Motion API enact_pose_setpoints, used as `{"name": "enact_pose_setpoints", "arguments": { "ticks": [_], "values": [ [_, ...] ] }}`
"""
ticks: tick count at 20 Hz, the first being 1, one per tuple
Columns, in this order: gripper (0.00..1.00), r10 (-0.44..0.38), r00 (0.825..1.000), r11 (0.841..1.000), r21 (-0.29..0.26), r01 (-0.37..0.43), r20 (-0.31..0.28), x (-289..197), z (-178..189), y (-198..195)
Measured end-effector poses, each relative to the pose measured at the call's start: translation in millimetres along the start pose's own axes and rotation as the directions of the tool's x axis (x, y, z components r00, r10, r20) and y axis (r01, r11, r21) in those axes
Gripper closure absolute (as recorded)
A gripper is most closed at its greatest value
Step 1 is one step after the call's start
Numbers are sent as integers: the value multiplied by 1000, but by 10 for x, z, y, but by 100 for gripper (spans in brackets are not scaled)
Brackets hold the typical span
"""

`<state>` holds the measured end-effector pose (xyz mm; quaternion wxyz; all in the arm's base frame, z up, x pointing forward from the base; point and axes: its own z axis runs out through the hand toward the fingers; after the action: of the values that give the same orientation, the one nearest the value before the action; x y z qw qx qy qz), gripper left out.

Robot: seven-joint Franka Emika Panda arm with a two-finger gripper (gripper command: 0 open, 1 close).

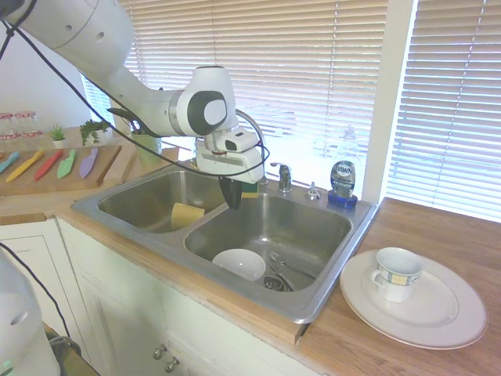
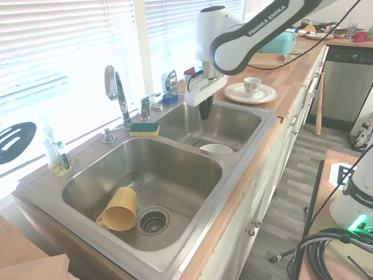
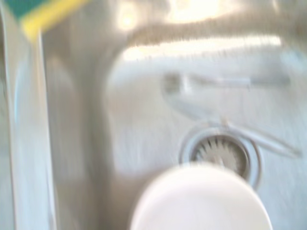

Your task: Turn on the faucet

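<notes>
At frame centre, the gripper (image 2: 206, 109), fingers together, hangs over the sink (image 2: 245, 125), right of the faucet (image 2: 116, 93).

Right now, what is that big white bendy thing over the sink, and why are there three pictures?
It is a robot arm. Its gripper, a two-finger hand, hangs above one sink basin, shut and holding nothing. Two cameras watch from opposite sides of the kitchen; the blurry third sits on the wrist, looking down at a white bowl and the drain. The other basin holds a yellow cup. A sponge lies near the faucet, which the arm should turn on.
</notes>
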<state>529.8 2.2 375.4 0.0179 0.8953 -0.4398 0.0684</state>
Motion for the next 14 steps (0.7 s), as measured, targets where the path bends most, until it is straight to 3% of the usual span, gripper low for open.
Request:
{"name": "enact_pose_setpoints", "arguments": {
  "ticks": [5, 9, 14],
  "values": [
    [100, 25, 1000, 999, 24, -25, -10, 284, 17, -508],
    [100, 59, 998, 998, 11, -59, -11, 545, 102, -862],
    [100, 152, 988, 988, 21, -151, -33, 806, 170, -1183]
  ]
}}
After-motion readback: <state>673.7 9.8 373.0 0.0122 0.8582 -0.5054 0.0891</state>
